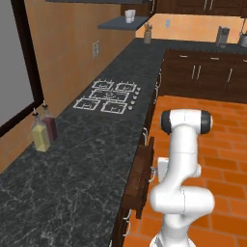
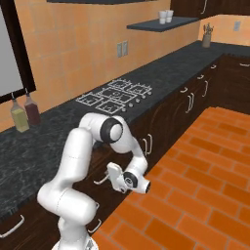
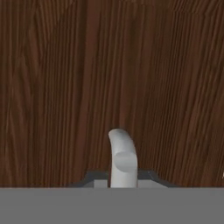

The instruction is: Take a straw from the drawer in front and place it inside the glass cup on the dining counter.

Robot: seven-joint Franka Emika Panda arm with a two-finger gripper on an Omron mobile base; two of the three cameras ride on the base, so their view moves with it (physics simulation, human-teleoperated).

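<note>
On the left, two bottles (image 1: 44,129) stand by the wall at about 9 o'clock on the black counter (image 1: 72,178); one is yellowish and one is dark red, and they are just beside each other; in the right base view they are seen at the far left, again near the wall. Further along the counter, at about 12 o'clock, is the stove (image 1: 110,96) with its white grates and a row of knobs. Above it a shelf (image 1: 123,22) carries white cups (image 1: 130,16).

The drawer (image 1: 143,176) is under the counter edge, and it is pulled out a little, at about 5 o'clock from the stove; its dark wood front faces the orange brick floor (image 1: 217,159). The arm (image 1: 182,164) bends down before it. The gripper (image 3: 123,181) is at the drawer handle (image 3: 122,155); in the hand view the pale curved handle rises right between the two dark tips, which stand close on both sides of it, so the gripper seems closed on the handle. The drawer front (image 3: 109,65) is very near to the camera. The inside of the drawer is hidden, so I cannot tell where the straw is.
</note>
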